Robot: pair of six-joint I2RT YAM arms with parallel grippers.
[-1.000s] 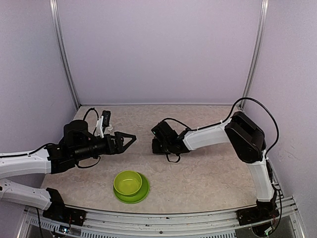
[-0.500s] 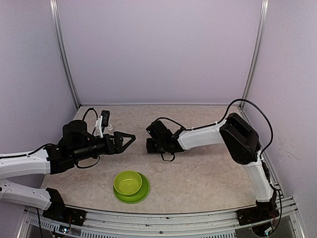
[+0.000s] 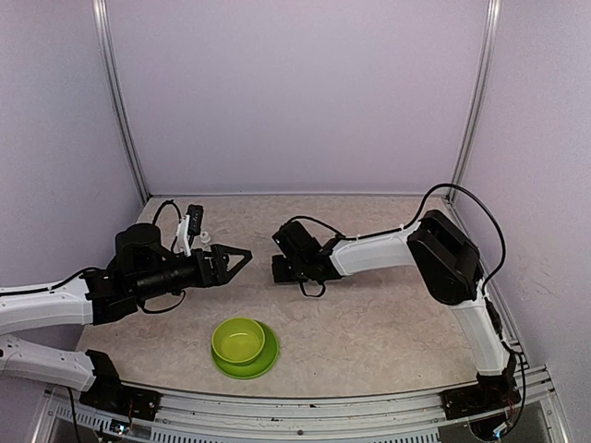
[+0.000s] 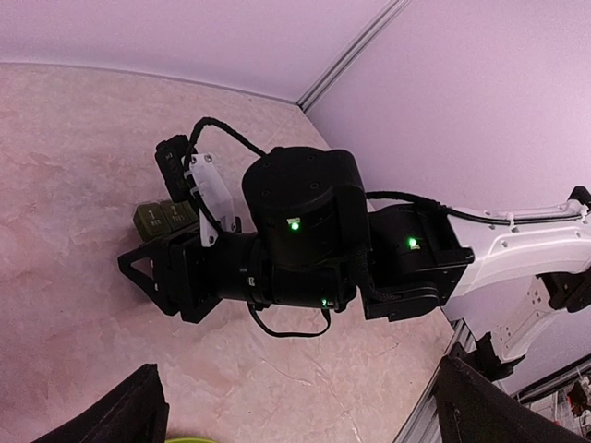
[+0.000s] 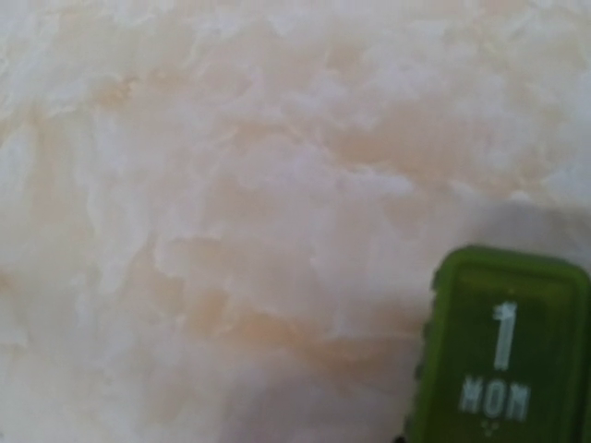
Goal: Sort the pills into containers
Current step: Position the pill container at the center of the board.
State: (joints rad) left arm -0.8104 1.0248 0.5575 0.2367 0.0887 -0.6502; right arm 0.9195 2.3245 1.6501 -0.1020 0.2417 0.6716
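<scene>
Left claw gapes wide; right claw, width unclear, sits by one pill box; one bowl.

Past the bowl, my left gripper, jaws spread, and my right gripper face each other across a narrow gap. My right arm bars the table past and right of the bowl. Directly right of the bowl the table lies open. The box sits just beside the right gripper, away from the bowl.
</scene>
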